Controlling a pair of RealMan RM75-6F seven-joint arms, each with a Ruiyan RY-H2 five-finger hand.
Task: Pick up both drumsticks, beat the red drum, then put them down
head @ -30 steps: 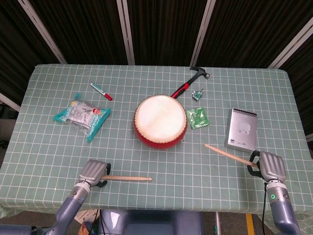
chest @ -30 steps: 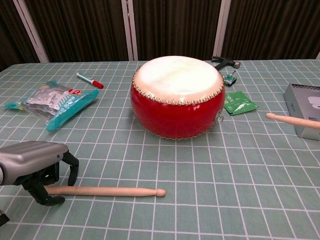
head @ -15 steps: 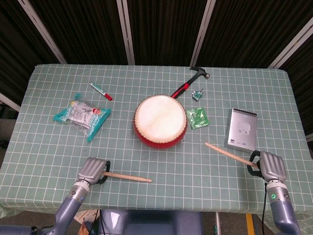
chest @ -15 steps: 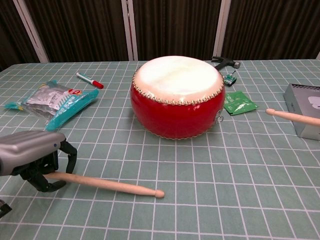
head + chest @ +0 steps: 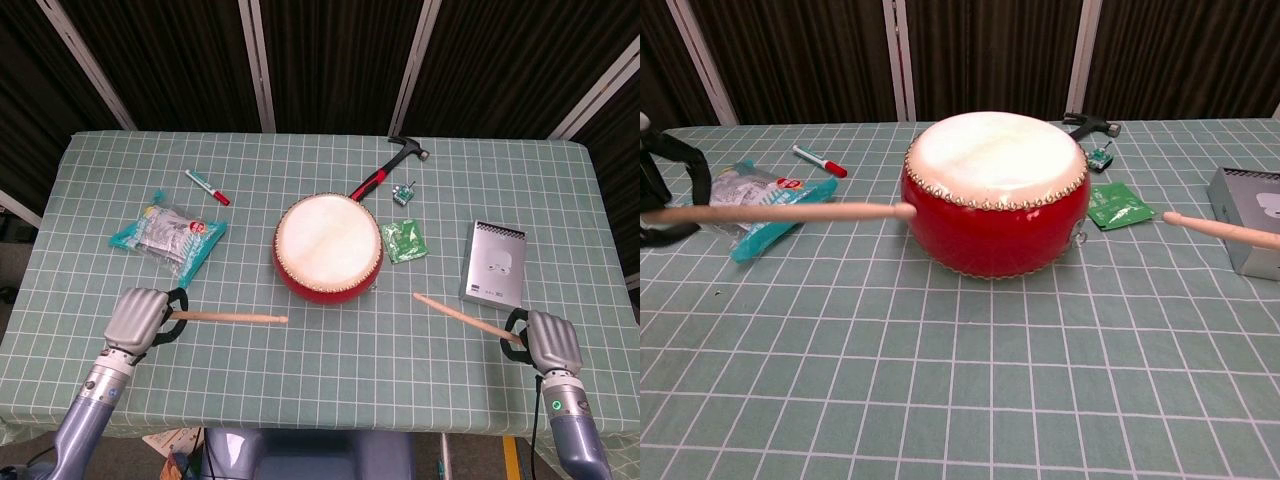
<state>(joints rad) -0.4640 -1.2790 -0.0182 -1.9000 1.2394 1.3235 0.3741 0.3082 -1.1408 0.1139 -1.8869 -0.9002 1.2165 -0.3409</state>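
Red drum (image 5: 328, 250) stands upright near the middle of the bench (image 5: 300, 370), with its pale skin facing up. I have my left hand (image 5: 140, 318) closed around the butt end of the left drumstick (image 5: 228, 318). In the head view this stick lies about level and points to the right, with its tip just below the drum's lower-left edge. In the chest view the tip is at the drum's left wall, but I cannot tell if it touches. My right hand (image 5: 548, 340) holds the right drumstick (image 5: 462, 313), whose tip points up-left toward the drum and is apart from it. A grey box (image 5: 494, 264) lies just above this stick. A green packet (image 5: 405, 241) lies beside the drum on its right.
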